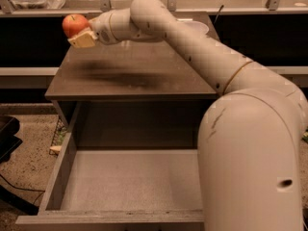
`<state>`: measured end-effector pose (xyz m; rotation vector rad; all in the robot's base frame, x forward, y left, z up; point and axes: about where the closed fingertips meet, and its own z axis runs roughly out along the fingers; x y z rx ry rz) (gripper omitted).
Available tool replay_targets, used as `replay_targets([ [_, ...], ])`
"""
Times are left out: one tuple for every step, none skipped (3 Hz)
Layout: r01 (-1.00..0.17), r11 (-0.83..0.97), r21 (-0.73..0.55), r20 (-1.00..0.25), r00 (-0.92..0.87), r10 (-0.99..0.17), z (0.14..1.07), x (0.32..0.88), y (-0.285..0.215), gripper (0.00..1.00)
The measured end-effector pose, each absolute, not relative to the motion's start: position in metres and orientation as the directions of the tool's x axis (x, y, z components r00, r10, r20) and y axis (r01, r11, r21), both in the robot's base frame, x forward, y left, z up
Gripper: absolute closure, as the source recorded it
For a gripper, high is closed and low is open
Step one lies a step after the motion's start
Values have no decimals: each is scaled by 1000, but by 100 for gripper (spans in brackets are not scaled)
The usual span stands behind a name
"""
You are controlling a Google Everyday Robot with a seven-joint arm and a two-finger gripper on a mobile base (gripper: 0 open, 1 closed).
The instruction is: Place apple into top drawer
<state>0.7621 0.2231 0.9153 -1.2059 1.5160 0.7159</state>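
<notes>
Red-orange apple (73, 24) pinched between the 2 fingers of the gripper (77, 32), held in the air above the left rear of the glossy brown cabinet top (144, 78), top drawer (57, 179) standing open below, white bowl (197, 27) partly hidden behind the arm

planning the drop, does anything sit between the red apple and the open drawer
Nothing visible lies in the wide grey-brown wooden drawer. The gripper holds the small round red-orange apple above the glossy brown cabinet top, so it must pass that top's front edge first.
</notes>
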Motion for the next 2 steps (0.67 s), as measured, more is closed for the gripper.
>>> replay_targets([
  [-915, 362, -177, -936, 43, -349, 957, 733, 180, 100],
  [-878, 441, -185, -893, -38, -449, 945, 673, 87, 100],
])
